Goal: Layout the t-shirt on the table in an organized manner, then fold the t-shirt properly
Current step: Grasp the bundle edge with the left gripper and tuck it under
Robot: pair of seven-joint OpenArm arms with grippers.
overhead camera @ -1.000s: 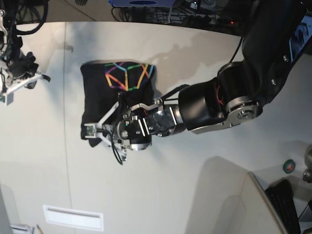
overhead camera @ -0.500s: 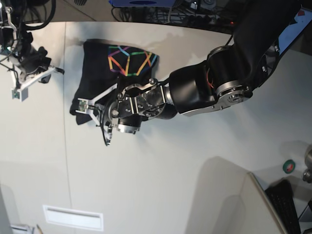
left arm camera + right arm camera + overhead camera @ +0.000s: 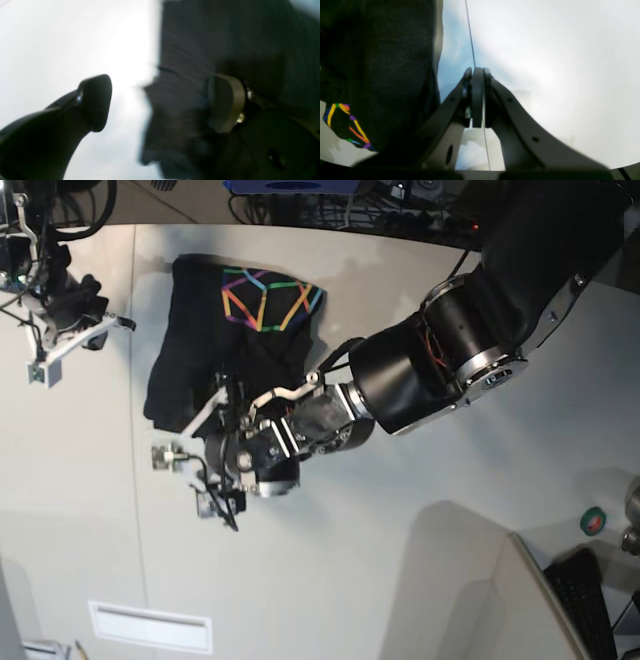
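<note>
Released, t-shirt (image 3: 215,345) lies folded; left end effector (image 3: 190,475) blurred.

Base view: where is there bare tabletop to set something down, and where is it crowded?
Bare table lies below the left end effector, above the white slot plate, and between the t-shirt and the right end effector. It is crowded where the left arm overhangs the t-shirt's lower edge.

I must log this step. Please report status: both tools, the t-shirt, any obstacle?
Left tool open, holding nothing. Right tool shut, empty. T-shirt folded on table. Nothing in the way.
</note>
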